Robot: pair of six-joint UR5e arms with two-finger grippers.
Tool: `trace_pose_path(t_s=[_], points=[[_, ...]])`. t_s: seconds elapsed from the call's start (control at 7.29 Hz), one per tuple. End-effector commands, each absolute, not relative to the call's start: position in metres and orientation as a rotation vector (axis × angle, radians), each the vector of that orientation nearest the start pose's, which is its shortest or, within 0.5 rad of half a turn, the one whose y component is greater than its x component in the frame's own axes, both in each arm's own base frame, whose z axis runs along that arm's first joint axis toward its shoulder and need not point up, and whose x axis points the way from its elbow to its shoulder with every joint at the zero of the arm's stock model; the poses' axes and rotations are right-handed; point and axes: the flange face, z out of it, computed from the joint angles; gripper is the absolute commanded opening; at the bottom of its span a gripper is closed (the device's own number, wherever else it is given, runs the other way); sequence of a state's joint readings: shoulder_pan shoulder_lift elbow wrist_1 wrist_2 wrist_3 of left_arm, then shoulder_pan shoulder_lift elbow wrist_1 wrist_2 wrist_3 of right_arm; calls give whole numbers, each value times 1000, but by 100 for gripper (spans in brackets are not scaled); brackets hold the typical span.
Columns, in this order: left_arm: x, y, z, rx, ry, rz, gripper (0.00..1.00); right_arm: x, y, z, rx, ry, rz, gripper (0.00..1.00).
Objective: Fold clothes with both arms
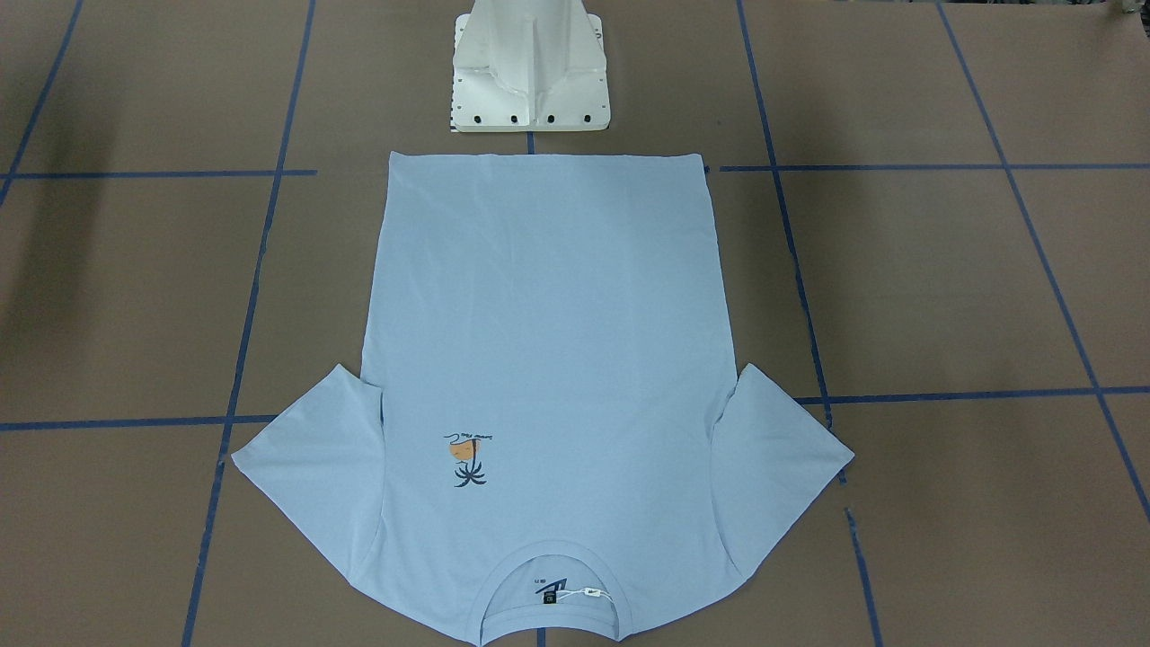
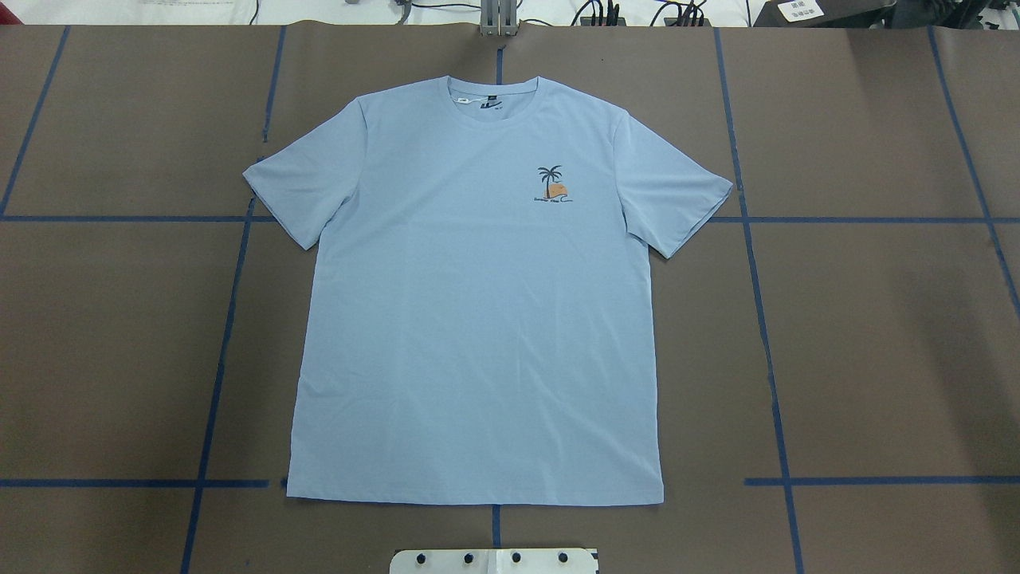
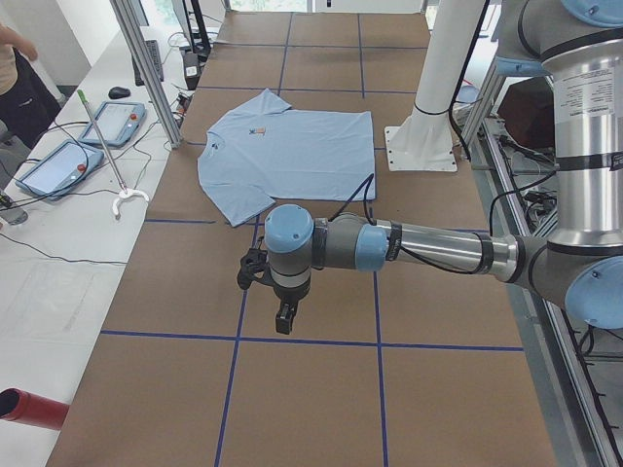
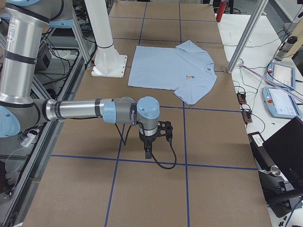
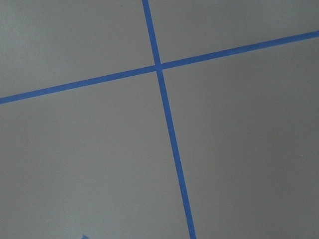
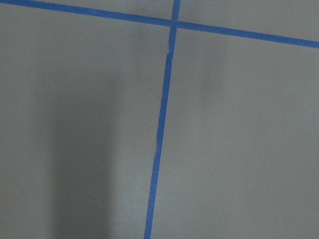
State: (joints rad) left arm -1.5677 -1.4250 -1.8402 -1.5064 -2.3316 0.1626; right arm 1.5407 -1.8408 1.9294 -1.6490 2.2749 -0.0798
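T-shirt point(image 2: 478, 319) is lying flat on the surface point(image 2: 876, 319), collar far from the pedestal point(image 1: 530, 72) | left pincer point(image 3: 282, 321) and right pincer point(image 4: 148, 152) are hovering well aside; open or closed, cannot tell | judged best: reaching in together, pinching matching edges

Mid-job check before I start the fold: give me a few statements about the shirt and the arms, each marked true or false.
1. The light blue short-sleeved T-shirt lies flat, palm-tree print up. True.
2. Its ribbed collar points at the white pedestal base. False: the hem is nearest the base.
3. The sleeve on the robot's left and the one on its right are both spread out. True.
4. The silver-grey left arm is gripping a sleeve. False: it and the right arm hang over bare brown table, clear of the shirt.
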Motion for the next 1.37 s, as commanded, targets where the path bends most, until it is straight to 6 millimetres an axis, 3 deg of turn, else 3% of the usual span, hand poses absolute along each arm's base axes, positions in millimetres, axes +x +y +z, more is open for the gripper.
trace_pose_path(t_s=[0.0,0.27,0.41,0.82,0.96,1.1,1.23], points=[[-63,-432,600,119,755,181,100,57,-380,611,30,-704,-111,100],[-63,-433,591,138,751,188,100,57,-387,602,51,-703,-118,100],[-63,-435,583,161,737,200,100,55,-401,588,80,-703,-128,100],[-59,-457,558,400,720,298,100,1,-511,491,260,-700,-292,100],[-58,-495,533,588,696,367,100,-21,-539,470,290,-704,-326,100],[-57,-520,534,693,684,406,100,-26,-560,468,325,-713,-317,100],[-57,-521,543,687,700,380,100,-28,-570,483,354,-725,-313,100]])
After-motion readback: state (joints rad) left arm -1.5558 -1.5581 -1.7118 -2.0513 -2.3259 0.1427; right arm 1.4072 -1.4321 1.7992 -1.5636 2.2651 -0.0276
